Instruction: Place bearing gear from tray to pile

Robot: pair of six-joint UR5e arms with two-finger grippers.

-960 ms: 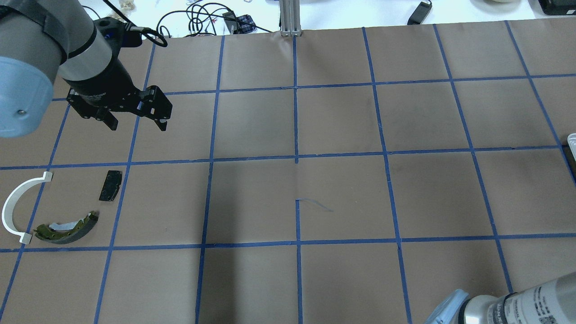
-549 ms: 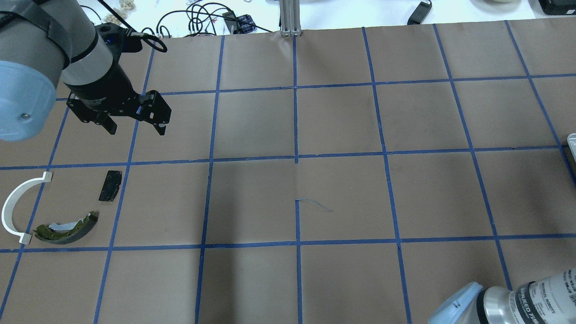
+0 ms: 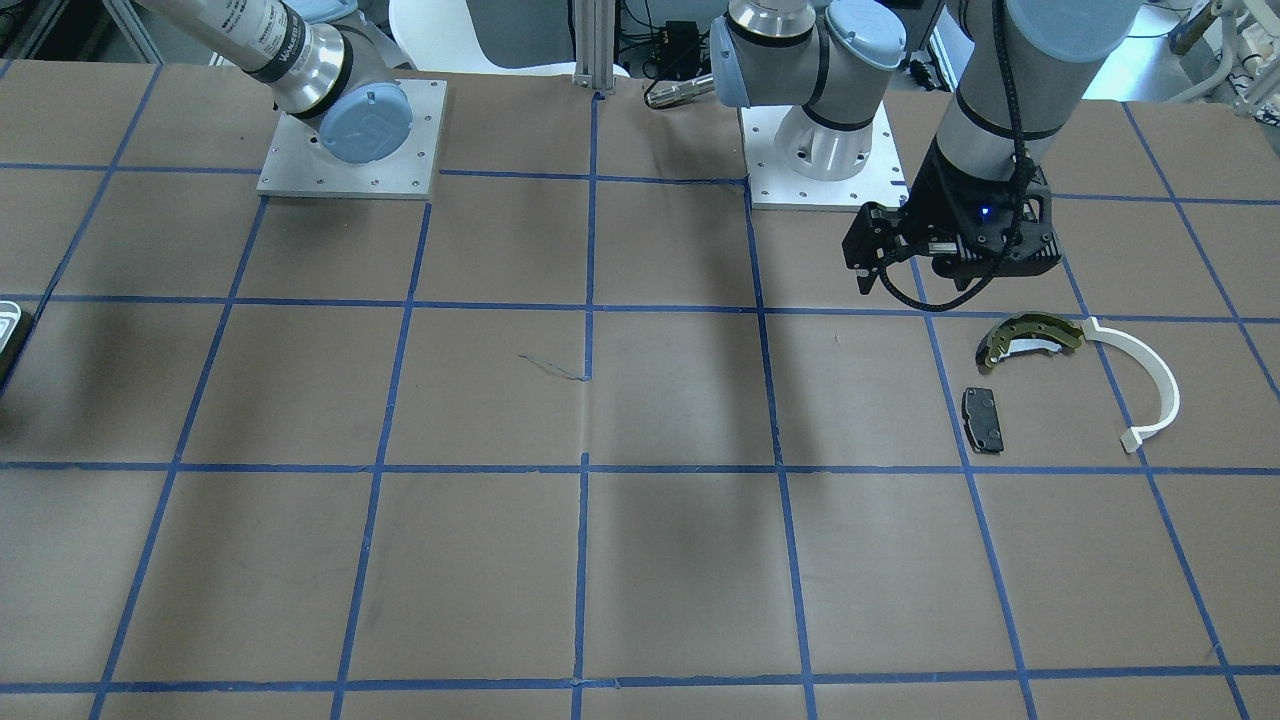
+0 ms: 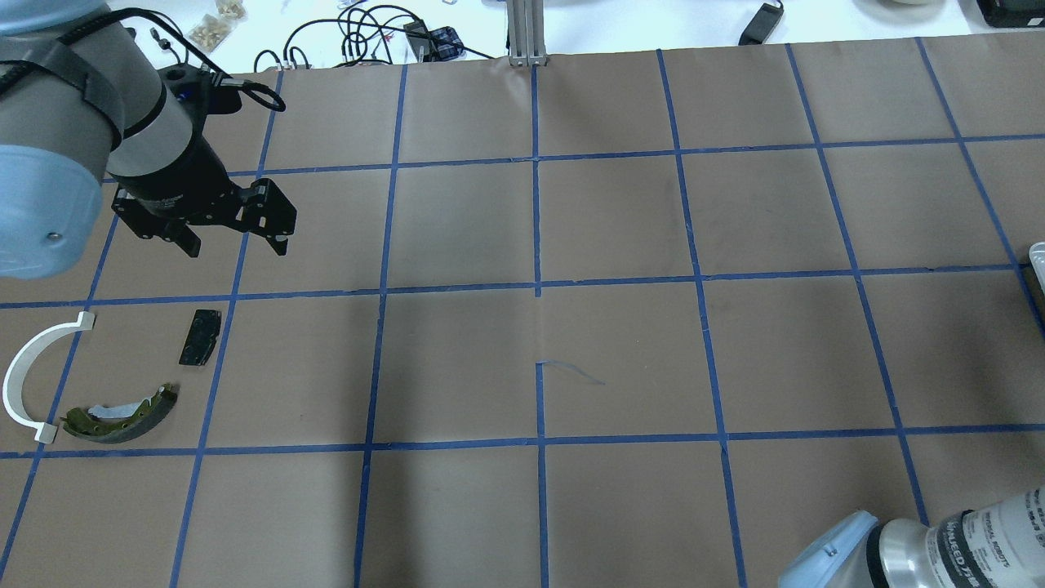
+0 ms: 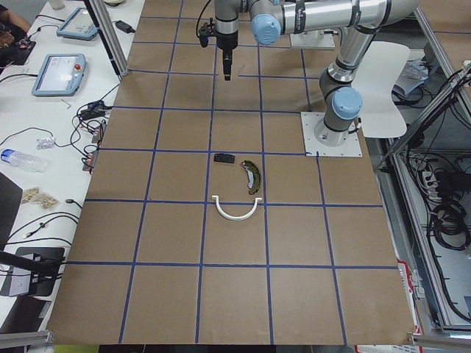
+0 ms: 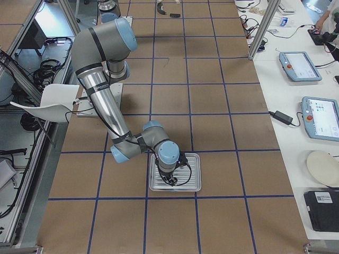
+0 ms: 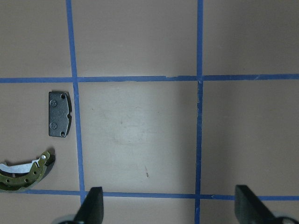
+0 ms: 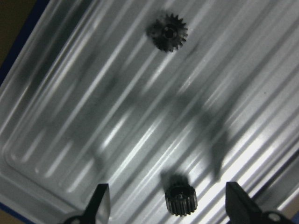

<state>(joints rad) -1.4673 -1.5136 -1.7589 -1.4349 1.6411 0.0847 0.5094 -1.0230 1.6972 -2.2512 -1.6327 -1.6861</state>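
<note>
Two small black toothed gears lie on the ribbed metal tray point(image 8: 70, 116) in the right wrist view, one far point(image 8: 168, 32) and one near point(image 8: 181, 200). My right gripper point(image 8: 170, 205) is open above the tray, and the near gear sits between its fingers. The tray also shows in the exterior right view point(image 6: 197, 172) and as an edge in the overhead view point(image 4: 1038, 255). The pile is an olive brake shoe point(image 4: 122, 412), a white arc strip point(image 4: 20, 380) and a black pad point(image 4: 200, 336). My left gripper point(image 4: 237, 245) is open and empty, hovering beyond the pad.
Brown paper with a blue tape grid covers the table point(image 4: 539, 327). Cables point(image 4: 367, 33) and an aluminium post point(image 4: 526, 33) stand at the far edge. The arm base plates point(image 3: 350, 140) sit on the robot's side. Tablets point(image 6: 299, 66) lie on a side bench.
My left gripper has drifted a little left and down, still open and empty. The right arm's elbow has shifted slightly at the overhead view's bottom right.
</note>
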